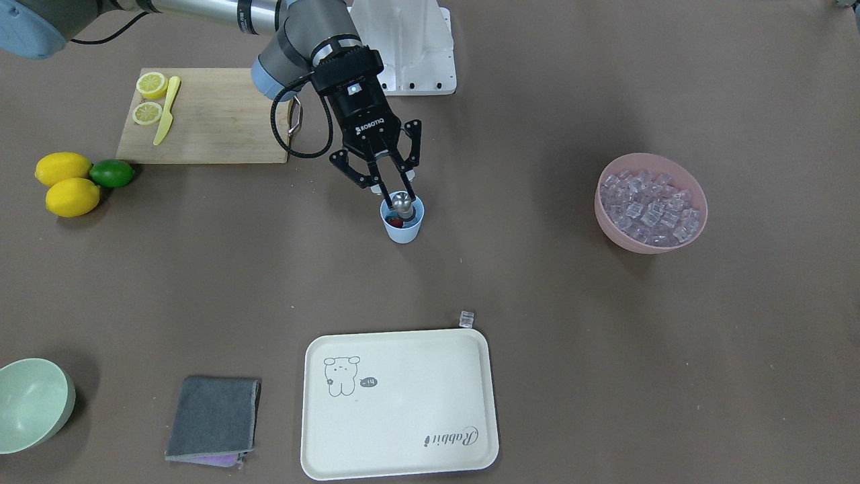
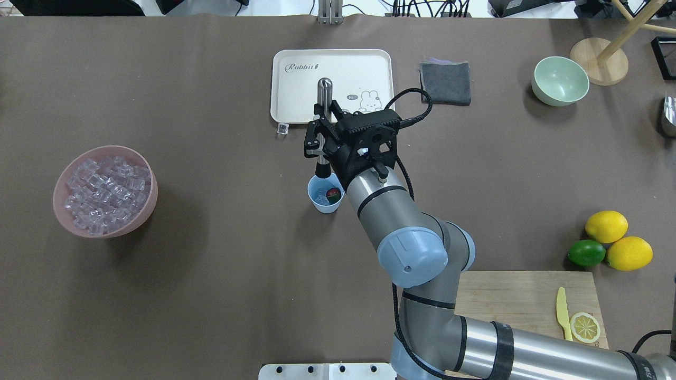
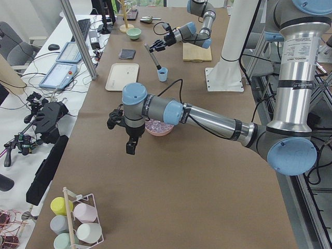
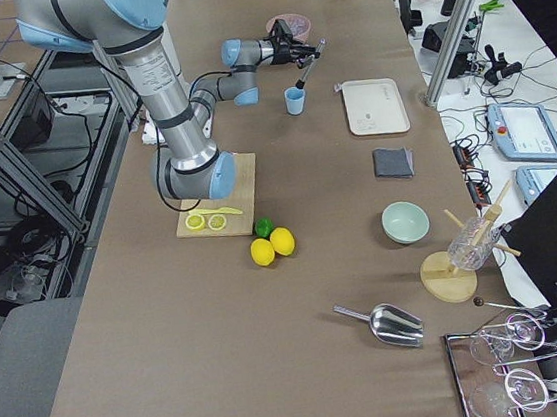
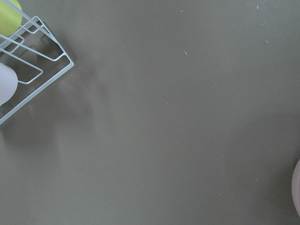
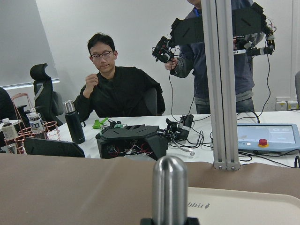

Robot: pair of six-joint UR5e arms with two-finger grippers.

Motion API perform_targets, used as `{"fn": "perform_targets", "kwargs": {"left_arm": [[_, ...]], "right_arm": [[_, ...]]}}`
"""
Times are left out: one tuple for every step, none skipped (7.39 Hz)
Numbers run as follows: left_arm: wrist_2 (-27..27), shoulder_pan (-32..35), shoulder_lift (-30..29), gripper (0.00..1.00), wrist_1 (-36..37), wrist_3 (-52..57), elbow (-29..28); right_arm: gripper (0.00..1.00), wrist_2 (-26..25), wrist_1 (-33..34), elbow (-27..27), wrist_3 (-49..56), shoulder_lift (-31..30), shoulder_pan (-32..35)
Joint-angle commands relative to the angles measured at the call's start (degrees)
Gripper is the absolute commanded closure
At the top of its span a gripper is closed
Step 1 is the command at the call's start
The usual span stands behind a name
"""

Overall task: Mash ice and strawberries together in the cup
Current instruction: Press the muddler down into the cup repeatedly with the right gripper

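The cup (image 2: 323, 205) stands free on the bench (image 2: 211, 274), in front of the robot and about midway across. It is thin, handleless plastic and looks light, so an off-centre push would likely tip or skid it. Nothing braces it.

Inside lie the strawberry (image 2: 333, 193) and some ice (image 2: 319, 199). The berry should crush softly. The ice is hard and slick and will probably skate from under the tool rather than break.

The muddler (image 2: 324, 97) is a smooth, stiff steel rod that could slide in a grip. A hold at mid-shaft, as it is held here, seems sensible.

The right arm reaches forward from the robot's side with its elbow bent and its wrist pitched outward above the cup. The right end effector (image 2: 320, 145) is clamped across the muddler's shaft. The rod is tilted, its dark lower end at the cup's mouth and its rounded top leaning away toward the tray (image 2: 296, 108). Contact with the contents cannot be made out.

A loose cube (image 2: 283, 129) lies just beside the tray's corner.

In the side view, the left end effector (image 3: 130, 148) hangs above the bench near the pink bowl (image 2: 56, 196). Whether it is open or closed cannot be told.
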State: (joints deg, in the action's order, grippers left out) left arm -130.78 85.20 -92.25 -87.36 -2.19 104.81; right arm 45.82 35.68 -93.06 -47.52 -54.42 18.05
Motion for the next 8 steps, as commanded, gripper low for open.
{"fn": "perform_targets", "kwargs": {"left_arm": [[0.1, 0.0, 0.1, 0.03, 0.0, 0.0, 0.0], [0.0, 0.0, 0.1, 0.03, 0.0, 0.0, 0.0], [0.0, 0.0, 0.1, 0.03, 0.0, 0.0, 0.0], [0.0, 0.0, 0.1, 0.03, 0.0, 0.1, 0.0], [0.0, 0.0, 0.3, 0.03, 0.0, 0.2, 0.1], [0.0, 0.0, 0.5, 0.03, 0.0, 0.2, 0.2], [0.0, 0.0, 0.5, 0.03, 0.0, 0.3, 0.1], [0.0, 0.0, 0.5, 0.03, 0.0, 0.2, 0.3]], "right_arm": [[1.0, 0.1, 0.0, -0.1, 0.1, -0.5, -1.1], [1.0, 0.1, 0.0, 0.1, 0.1, -0.5, -1.2], [1.0, 0.1, -0.1, 0.2, 0.1, -0.9, -1.2], [1.0, 0.1, -0.1, 0.3, 0.1, -0.8, -1.3], [1.0, 0.1, -0.1, 0.8, 0.1, -0.8, -1.1], [1.0, 0.1, -0.1, 1.1, 0.0, -0.8, -1.2], [1.0, 0.3, -0.2, 1.6, -0.1, -0.8, -1.3], [1.0, 0.6, -0.2, 1.6, -0.1, -0.7, -1.3]]}}
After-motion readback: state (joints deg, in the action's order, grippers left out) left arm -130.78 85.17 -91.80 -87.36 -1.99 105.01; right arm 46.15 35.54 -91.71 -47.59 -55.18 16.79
